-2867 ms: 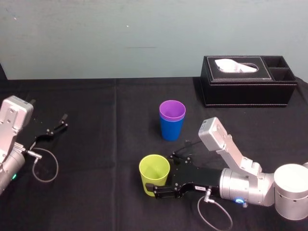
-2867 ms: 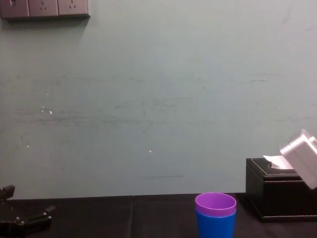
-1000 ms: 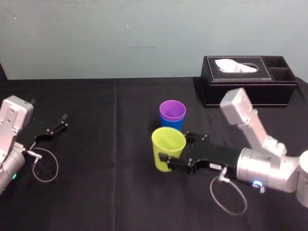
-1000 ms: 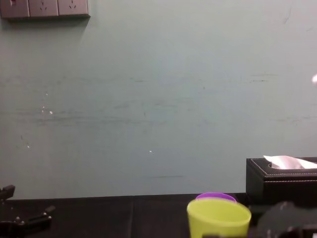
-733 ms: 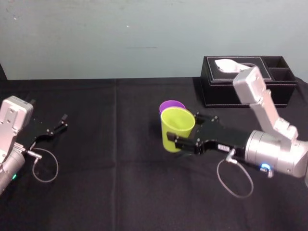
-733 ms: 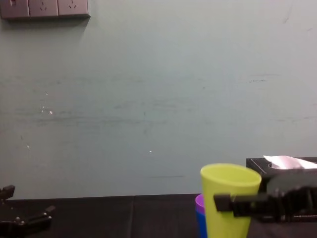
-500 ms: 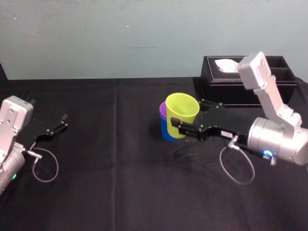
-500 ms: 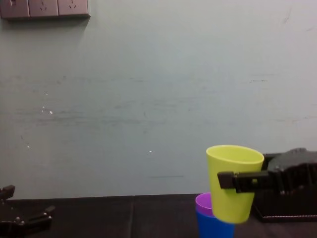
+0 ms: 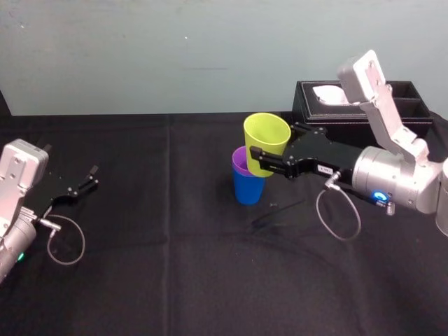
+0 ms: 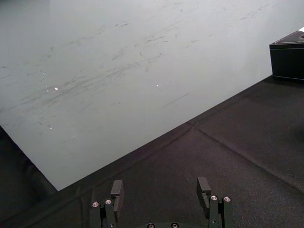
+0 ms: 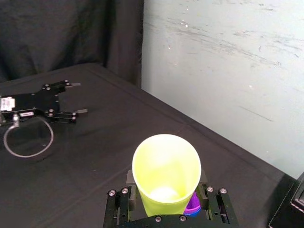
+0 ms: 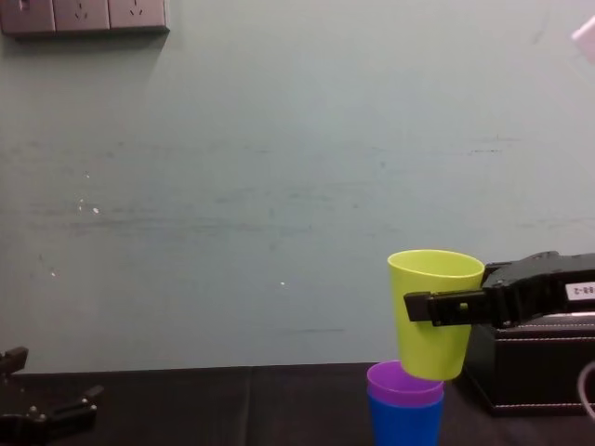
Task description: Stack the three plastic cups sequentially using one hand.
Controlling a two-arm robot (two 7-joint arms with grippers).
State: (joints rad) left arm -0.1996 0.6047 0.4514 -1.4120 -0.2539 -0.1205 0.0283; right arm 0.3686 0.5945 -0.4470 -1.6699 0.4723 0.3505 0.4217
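Final cup of the stack in hand. Held aloft in the right gripper (image 9: 269, 159), fingers still wide apart, on opposite sides of the yellow-green cup (image 9: 266, 136) at about mid-height, mouth up, near upright. Positioned over the purple cup (image 12: 404, 383), already nested in the blue cup (image 9: 248, 187) on the table (image 9: 175, 266), in front of the tissue box (image 9: 360, 119). In chest view, offset slightly rightward of the stack's axis, base about level with the purple rim; touching or just clear, cannot tell. Judged next: nudge leftward until base centred over the purple mouth, keep upright, lower slow and straight, open fingers only once seated. Avoid pressing down hard, to spare jamming. Risk: base catching the rim and tipping the light stack. Parked at far left over the table: left gripper (image 10: 160, 192), fingers spread wide, empty.
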